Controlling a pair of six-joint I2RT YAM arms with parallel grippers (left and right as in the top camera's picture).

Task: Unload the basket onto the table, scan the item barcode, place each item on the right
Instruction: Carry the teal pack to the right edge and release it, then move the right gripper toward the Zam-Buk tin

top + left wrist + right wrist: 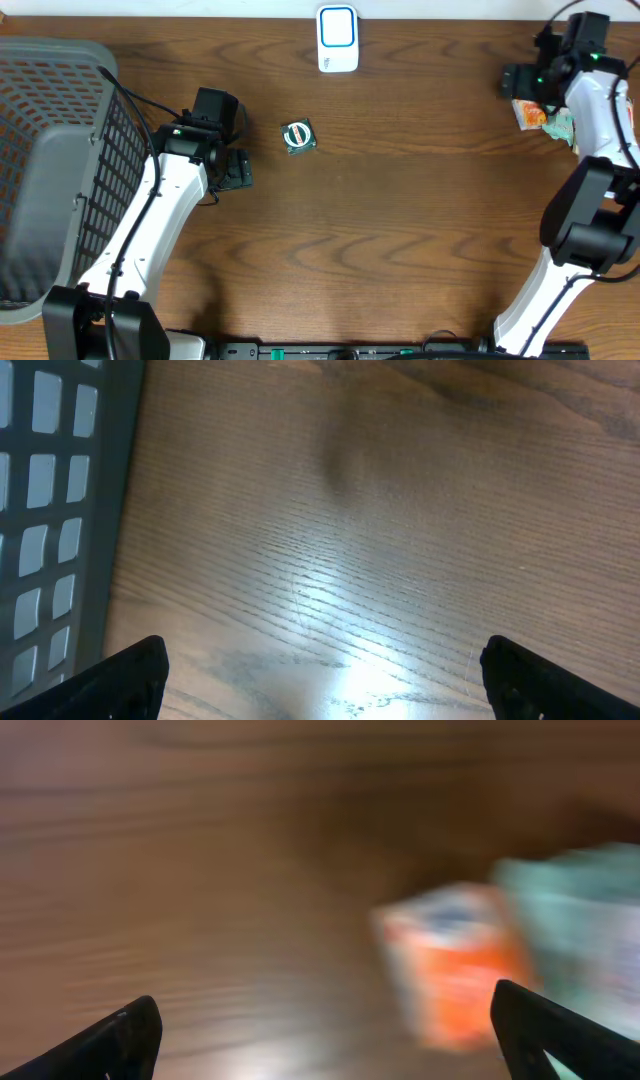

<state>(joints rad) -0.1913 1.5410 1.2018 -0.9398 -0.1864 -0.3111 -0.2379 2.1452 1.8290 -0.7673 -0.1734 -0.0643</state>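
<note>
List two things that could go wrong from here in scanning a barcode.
1. The orange packet and the teal packet lie close together by the open right claw, so it might catch both or the wrong one.
2. The scanner sits far from them; a weak grip could drop a packet on the way.

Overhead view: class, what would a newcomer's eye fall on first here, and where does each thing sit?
The big grey mesh basket fills the table's left edge. A white device with a blue ring sits at the far middle edge, and a small dark green item lies nearer the centre. At far right, orange and teal packets lie by the open right gripper.
</note>
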